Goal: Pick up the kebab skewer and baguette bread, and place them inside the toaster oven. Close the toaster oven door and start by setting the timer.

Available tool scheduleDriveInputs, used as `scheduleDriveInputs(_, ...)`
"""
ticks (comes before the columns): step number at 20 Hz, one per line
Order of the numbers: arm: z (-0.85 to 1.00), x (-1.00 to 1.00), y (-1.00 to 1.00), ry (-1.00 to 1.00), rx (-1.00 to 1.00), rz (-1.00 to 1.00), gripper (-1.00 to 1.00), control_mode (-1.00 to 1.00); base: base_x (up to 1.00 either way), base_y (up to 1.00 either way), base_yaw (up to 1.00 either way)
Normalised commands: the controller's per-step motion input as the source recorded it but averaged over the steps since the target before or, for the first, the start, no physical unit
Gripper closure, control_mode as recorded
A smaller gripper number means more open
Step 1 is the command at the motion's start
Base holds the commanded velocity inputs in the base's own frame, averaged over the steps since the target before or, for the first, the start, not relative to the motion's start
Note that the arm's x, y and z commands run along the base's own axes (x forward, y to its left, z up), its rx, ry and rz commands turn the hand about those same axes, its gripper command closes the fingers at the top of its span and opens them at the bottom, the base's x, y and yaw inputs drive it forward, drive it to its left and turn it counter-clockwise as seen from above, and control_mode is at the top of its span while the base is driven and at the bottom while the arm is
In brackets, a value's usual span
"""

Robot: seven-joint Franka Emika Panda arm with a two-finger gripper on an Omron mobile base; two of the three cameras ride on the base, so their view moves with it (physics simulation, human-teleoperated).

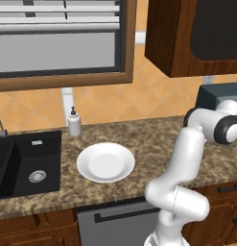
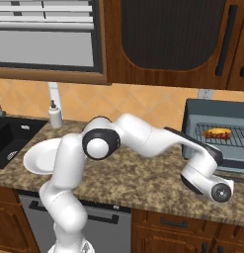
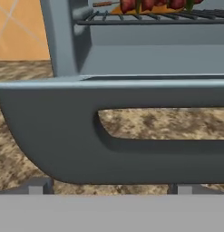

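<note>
Hand view: lowered toaster oven door (image 3: 63, 131).

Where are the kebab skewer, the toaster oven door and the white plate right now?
kebab skewer (image 3: 149, 4): hand view, on the meat chunks on the rack.
toaster oven door (image 3: 63, 131): hand view, on the lowered door's grey frame.
white plate (image 1: 105, 162): left base view, on its bare centre.

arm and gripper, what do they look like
The arm is glossy white with rounded, tube-like links and dark, near-black bands and round caps at the joints. No cables or markings show. The gripper has two small grey finger tips, square-ended.
</note>
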Motion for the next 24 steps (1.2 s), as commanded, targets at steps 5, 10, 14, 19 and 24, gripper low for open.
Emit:
scheduleDriveInputs(5, 0.38, 0.32, -0.05, -0.01, 0.01, 0.00, -1.00, -1.00, 0.00, 0.00, 0.00)
scheduleDriveInputs(10, 0.46, 0.29, -0.11, -0.01, 0.02, -0.01, -1.00, -1.00, 0.00, 0.00, 0.00)
scheduleDriveInputs(14, 0.43, 0.33, -0.14, 0.00, 0.04, -0.02, -1.00, -1.00, 0.00, 0.00, 0.00)
scheduleDriveInputs(19, 0.37, 0.41, -0.10, 0.00, 0.04, -0.02, -1.00, -1.00, 0.00, 0.00, 0.00)
scheduleDriveInputs(24, 0.26, 0.42, -0.09, 0.00, 0.04, -0.02, -1.00, -1.00, 0.00, 0.00, 0.00)
